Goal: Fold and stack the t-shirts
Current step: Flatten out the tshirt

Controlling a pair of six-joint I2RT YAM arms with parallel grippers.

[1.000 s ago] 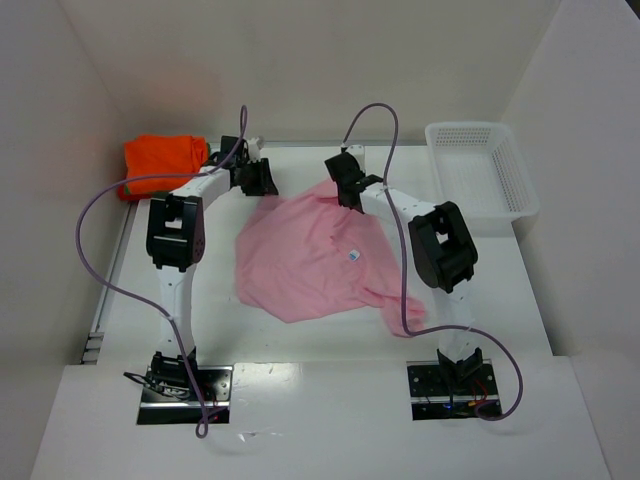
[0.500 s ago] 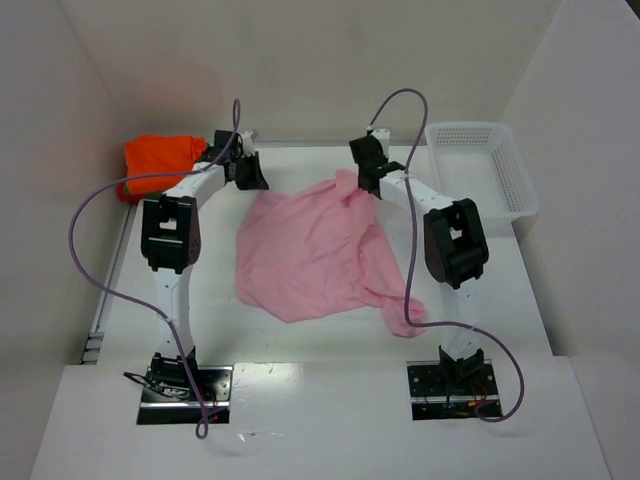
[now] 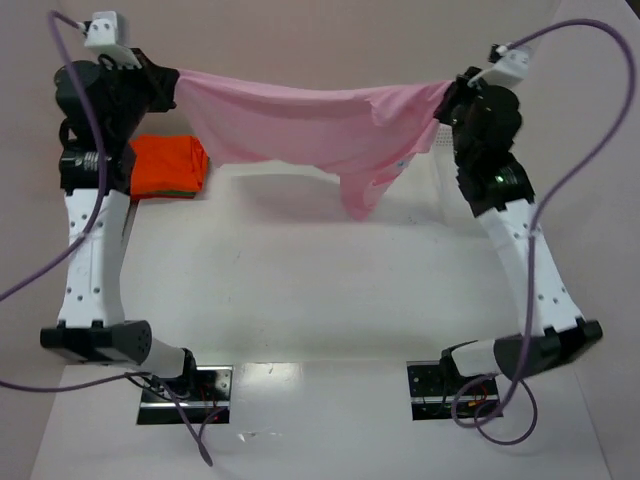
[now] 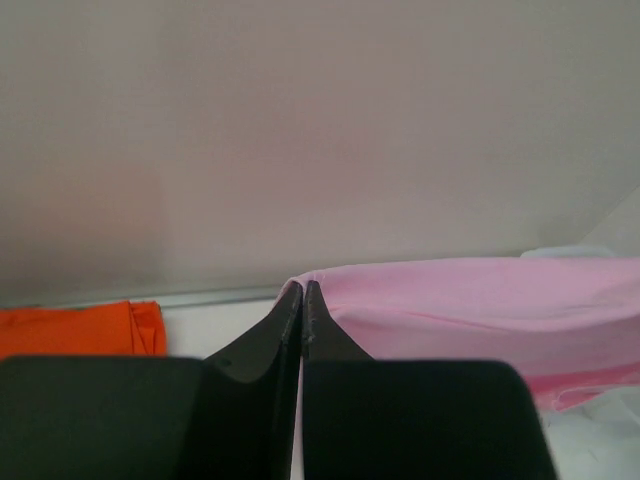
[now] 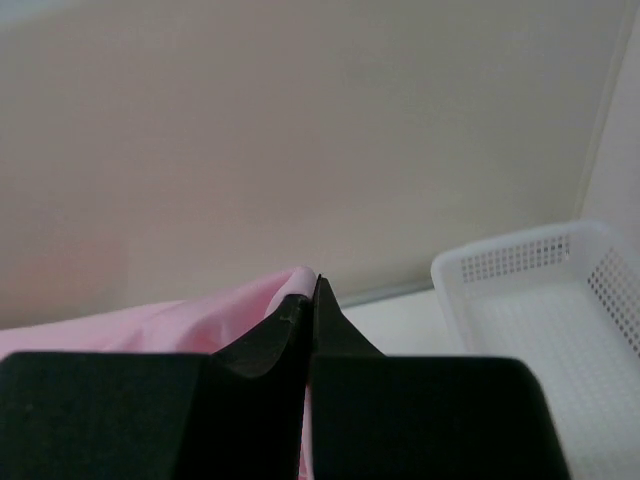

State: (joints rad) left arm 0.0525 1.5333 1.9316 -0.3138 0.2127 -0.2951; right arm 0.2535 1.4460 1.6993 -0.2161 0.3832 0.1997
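Observation:
The pale pink t-shirt (image 3: 310,125) hangs stretched in the air between both arms, high above the table, with a fold drooping near its right side. My left gripper (image 3: 178,80) is shut on the shirt's left corner; in the left wrist view the pink t-shirt (image 4: 480,310) spreads rightward from the left gripper (image 4: 303,290). My right gripper (image 3: 447,92) is shut on the right corner, and the pink t-shirt (image 5: 200,315) trails left of the right gripper (image 5: 312,290). The folded orange t-shirt (image 3: 168,165) lies at the back left, with a green edge beneath it.
A white mesh basket (image 5: 540,300) stands at the back right of the table, partly hidden behind the right arm in the top view. White walls enclose the table (image 3: 320,290) at the back and sides. Purple cables loop from both arms.
Both arms have risen from the tabletop, lifting the pink t-shirt off it and pulling it taut between them. The left gripper closed on the shirt's corner.

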